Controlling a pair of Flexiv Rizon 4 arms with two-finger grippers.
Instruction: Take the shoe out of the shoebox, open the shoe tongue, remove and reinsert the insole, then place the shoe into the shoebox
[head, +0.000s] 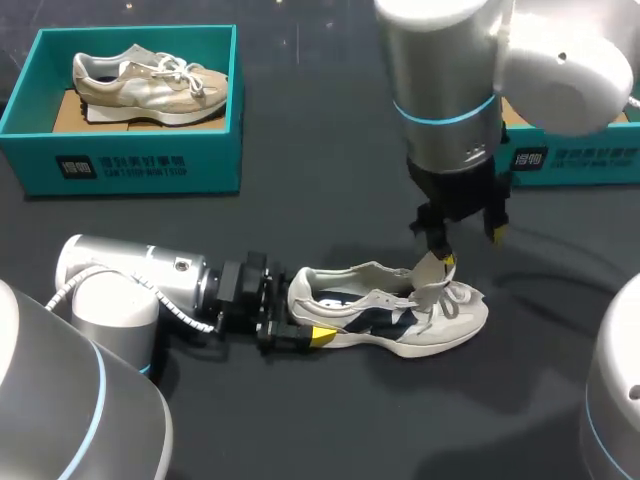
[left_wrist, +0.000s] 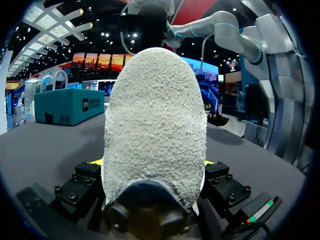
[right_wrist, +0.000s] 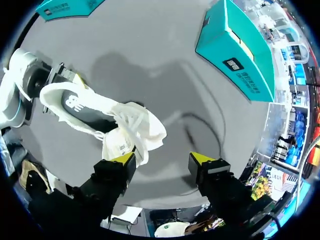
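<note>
- Shoe (head: 400, 322), white with dark navy panels, is sitting on its sole on the dark table (head: 330, 200), outside both boxes, with its toe pointing toward the right arm's side
- The left gripper (head: 290, 332) is lying low along the table and clamping the heel (left_wrist: 155, 125) between its two fingers, one on each side
- In the left wrist view the pale, nubbly heel is filling nearly all the space between those fingers, and a sliver of yellow tip is showing at each side of it
- The right gripper (head: 470, 248) is hanging straight down over the front half of the shoe, with its fingers spread wide and gripping nothing
- One of its yellow fingertips (head: 447, 261) is touching the tongue (head: 428, 270), which is standing lifted above the shoe's opening; the other fingertip is hanging clear of the shoe
- The laces (head: 458, 296) are lying loose over the toe end
- A dark insole (right_wrist: 80, 107) is sitting inside the shoe
- The left shoebox (head: 130, 165), teal and open-topped, is standing at the far left of the table, well apart from the shoe, and is holding a beige shoe (head: 150, 85) on its sole
- The right shoebox (head: 575, 160), also teal, is standing at the far right, mostly hidden behind the right arm; I cannot tell what it is holding
</note>
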